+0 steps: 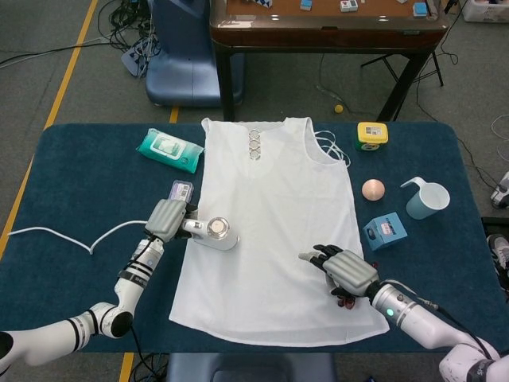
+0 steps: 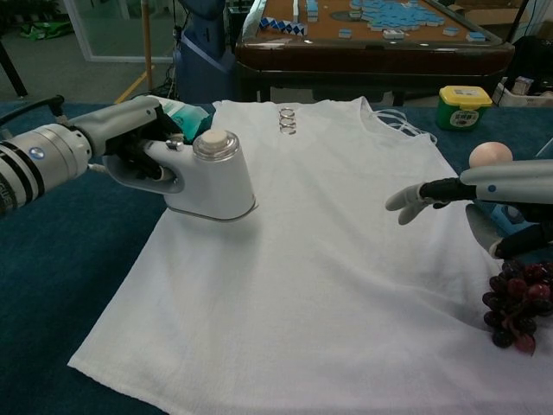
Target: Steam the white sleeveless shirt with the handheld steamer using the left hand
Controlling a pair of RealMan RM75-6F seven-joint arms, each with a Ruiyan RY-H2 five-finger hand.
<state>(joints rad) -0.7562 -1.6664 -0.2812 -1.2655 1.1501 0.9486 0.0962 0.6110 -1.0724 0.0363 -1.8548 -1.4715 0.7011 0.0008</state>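
Left hand holds unlabelled steamer over shirt.

Robot lab, loose floor cables, yellow floor tape, blue-clothed worktable

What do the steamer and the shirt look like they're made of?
The steamer looks like smooth, glossy white plastic, with soft highlights on its rounded body. The shirt seems a thin woven fabric, matte, lying flat with a fine grain; the rings at its neckline look like shiny metal, though that is uncertain.
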